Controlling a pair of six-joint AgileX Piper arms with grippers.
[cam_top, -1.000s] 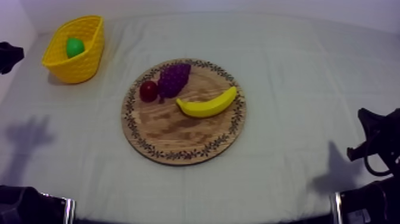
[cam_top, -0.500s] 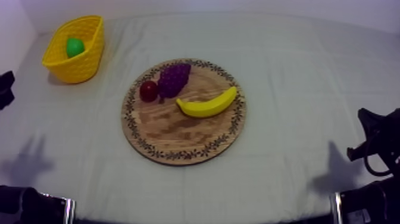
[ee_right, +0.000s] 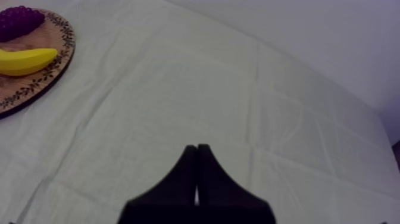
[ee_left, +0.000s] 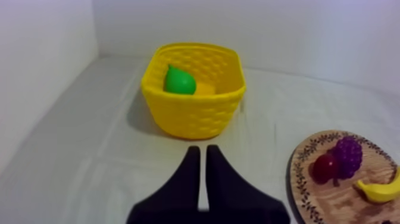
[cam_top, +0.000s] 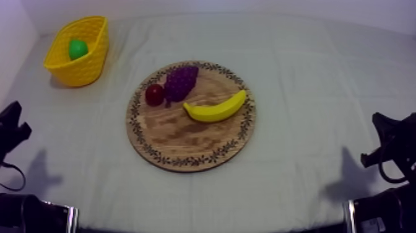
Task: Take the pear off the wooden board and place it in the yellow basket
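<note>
As we look down from above, the pear (cam_top: 77, 49) sits green inside the yellow basket (cam_top: 83, 71), far off at the table's back left corner. It's well apart from the wooden board (cam_top: 186, 142), which lies mid-table on the cloth (cam_top: 309, 74). On the board: the grapes (cam_top: 181, 82) at the back, the small red fruit (cam_top: 155, 94) touching their left side, and the banana (cam_top: 215, 108) curving just to the right of them. The left gripper (cam_top: 12, 123) sits at the left edge, the right gripper (cam_top: 387, 133) at the right edge, both clear of the board.

Now over to the left wrist camera! The left gripper (ee_left: 202, 149) has its black fingers pressed together in a narrow wedge, nothing between them, pointing at the basket (ee_left: 196, 113). There's the pear (ee_left: 179, 81), leaning against the basket's back left wall. Off to the side, the board (ee_left: 321, 196) shows the red fruit (ee_left: 325, 168) beside the grapes (ee_left: 348, 156) and one end of the banana (ee_left: 381, 190).

And the right wrist camera: the right gripper (ee_right: 197, 148) is closed up too, fingers together over bare cloth (ee_right: 238, 89), holding nothing. The board's rim (ee_right: 36, 83) shows well beyond it, with the banana (ee_right: 27, 61) and the grapes (ee_right: 21, 19) on top.
</note>
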